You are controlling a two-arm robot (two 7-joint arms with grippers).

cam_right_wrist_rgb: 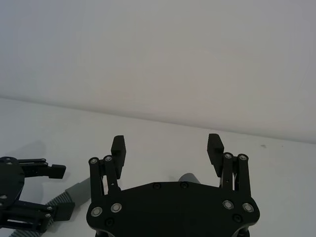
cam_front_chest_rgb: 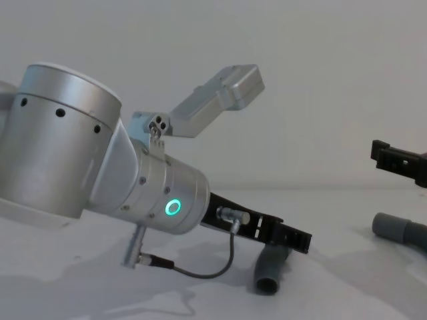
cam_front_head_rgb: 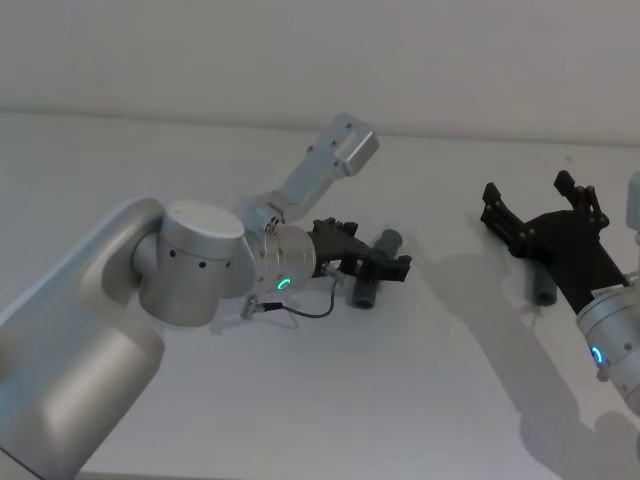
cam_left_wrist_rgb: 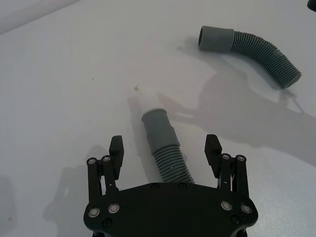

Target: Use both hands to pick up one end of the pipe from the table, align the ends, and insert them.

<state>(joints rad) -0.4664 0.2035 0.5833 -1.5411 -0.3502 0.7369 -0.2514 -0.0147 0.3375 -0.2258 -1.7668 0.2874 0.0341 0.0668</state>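
Robotics lab bench by appearance, plain white table running to a bare wall, silver arm showing a lit green ring.

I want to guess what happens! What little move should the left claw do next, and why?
Probably lower a bit and close. The left gripper is open, its fingers either side of the white-tipped pipe piece, which lies on the table, not yet gripped.

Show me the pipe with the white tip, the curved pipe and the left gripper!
white-tipped pipe [cam_left_wrist_rgb: 158, 129], left wrist view, smooth grey collar.
curved pipe [cam_left_wrist_rgb: 259, 49], left wrist view, ribbed middle.
left gripper [cam_left_wrist_rgb: 164, 144], left wrist view, between its open fingertips.
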